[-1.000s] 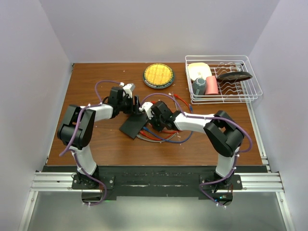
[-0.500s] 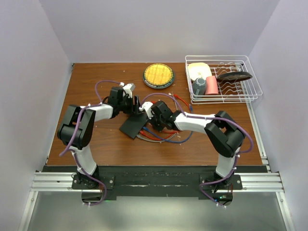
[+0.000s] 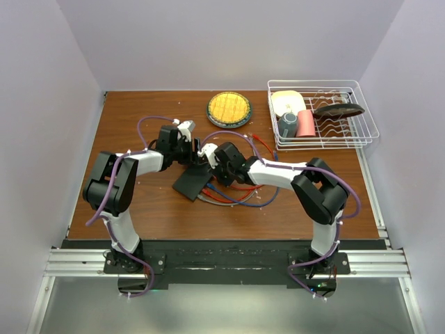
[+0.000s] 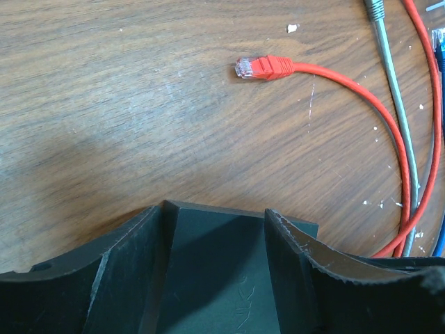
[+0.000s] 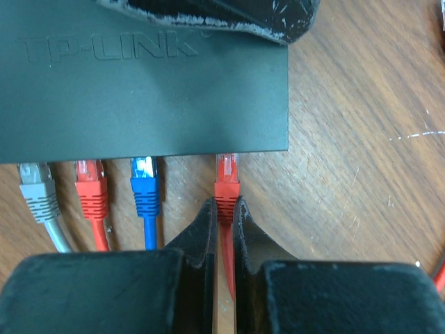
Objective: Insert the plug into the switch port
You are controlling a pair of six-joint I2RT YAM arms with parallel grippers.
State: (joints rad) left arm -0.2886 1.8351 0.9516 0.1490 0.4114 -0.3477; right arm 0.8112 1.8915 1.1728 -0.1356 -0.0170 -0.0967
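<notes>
The switch (image 5: 139, 76) is a flat dark box lying on the wooden table, also seen from above (image 3: 190, 183). My left gripper (image 4: 215, 209) stands open, its fingers (image 4: 132, 264) set down over the switch's top, which shows between them. My right gripper (image 5: 224, 203) is shut on the boot of a red plug (image 5: 227, 177). That plug's clear tip meets the switch's port edge at the rightmost socket; how deep it sits is hidden. Grey (image 5: 35, 182), red (image 5: 90, 186) and blue (image 5: 144, 182) plugs sit at the sockets to its left.
A loose red plug (image 4: 261, 67) and its cable lie on the wood beyond the switch, with a grey cable (image 4: 389, 76) beside it. A round yellow dish (image 3: 229, 109) sits at the back. A wire rack (image 3: 361, 104) with dishes stands at the back right.
My right gripper has shifted a little left and back, toward the switch, with the red plug in it. The left arm and the switch have stayed put.
</notes>
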